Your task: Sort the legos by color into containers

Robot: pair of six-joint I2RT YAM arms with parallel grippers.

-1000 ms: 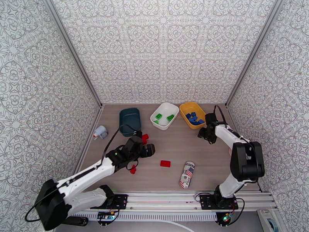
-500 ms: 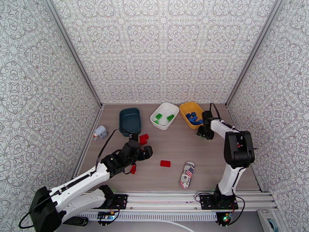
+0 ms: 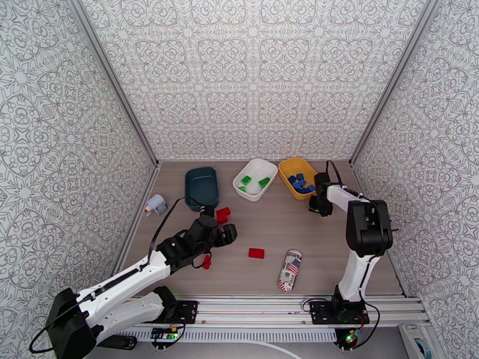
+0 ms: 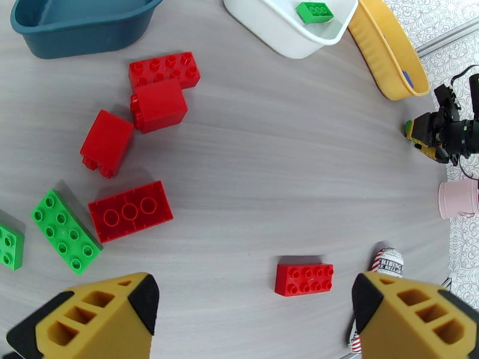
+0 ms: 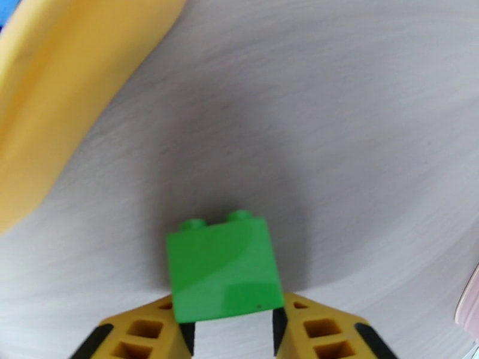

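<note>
**Right wrist view.** Your right gripper (image 5: 230, 330) is clamped on a green brick (image 5: 223, 270). Its two yellow fingers (image 5: 149, 336) press the brick's lower flanks, and the studs point away from the wrist. The brick sits low over the table (image 5: 359, 115); whether it touches the surface cannot be told. The yellow bin (image 5: 66, 85) curves past ahead of the fingertips, to their left in this view.

**Left wrist view.** Your left gripper (image 4: 251, 318) is spread wide and holds nothing.
- Four red bricks (image 4: 130, 210) lie loose ahead of it, toward the finger at the view's left.
- Two green bricks (image 4: 64, 231) lie just beside that finger.
- A fifth red brick (image 4: 304, 279) lies alone just ahead of the gap.
- The dark teal bin (image 4: 78, 22) stands beyond the red cluster.
- The white bin (image 4: 281, 28), with a green piece in it, stands beyond and to the right.

**Step in hand, as judged.** The right arm is grasping a green brick, while red and green pieces wait under the left arm.

**Next move, as judged.** You need to lift the brick clear of the yellow bin's wall, carry it past that bin to the white one and release it over the floor there. The left gripper needs to descend and narrow on one red brick without catching its neighbour
</note>
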